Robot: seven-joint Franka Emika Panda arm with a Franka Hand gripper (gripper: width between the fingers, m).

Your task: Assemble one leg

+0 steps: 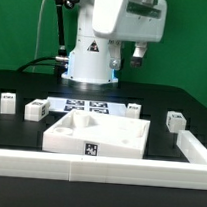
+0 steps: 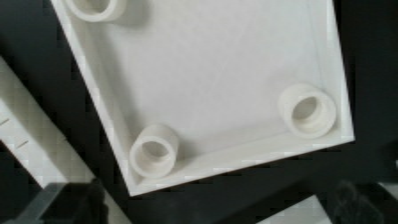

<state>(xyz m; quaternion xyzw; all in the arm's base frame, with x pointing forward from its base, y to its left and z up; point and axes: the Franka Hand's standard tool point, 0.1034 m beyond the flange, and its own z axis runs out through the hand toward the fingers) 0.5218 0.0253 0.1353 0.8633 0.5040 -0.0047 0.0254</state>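
Note:
Four small white legs with marker tags stand on the black table in the exterior view: two at its left (image 1: pixel 7 103) (image 1: pixel 35 109) and two at its right (image 1: pixel 133 110) (image 1: pixel 175 121). My gripper (image 1: pixel 128 59) hangs high above the large white square tray-like piece (image 1: pixel 94 133). In the wrist view my gripper (image 2: pixel 214 212) is open and empty, with its dark blurred fingers (image 2: pixel 63 200) at the picture's edge. Below it lies the tray-like piece (image 2: pixel 205 70) with round sockets (image 2: pixel 306 108) (image 2: pixel 155 152). A bit of a leg shows at the wrist view's right edge.
The marker board (image 1: pixel 91 106) lies behind the tray-like piece. A white raised rail runs along the table's front (image 1: pixel 87 171) and up the exterior view's right (image 1: pixel 197 146). The robot's base (image 1: pixel 92 56) stands at the back. A white strip (image 2: pixel 18 115) lies beside the tray-like piece.

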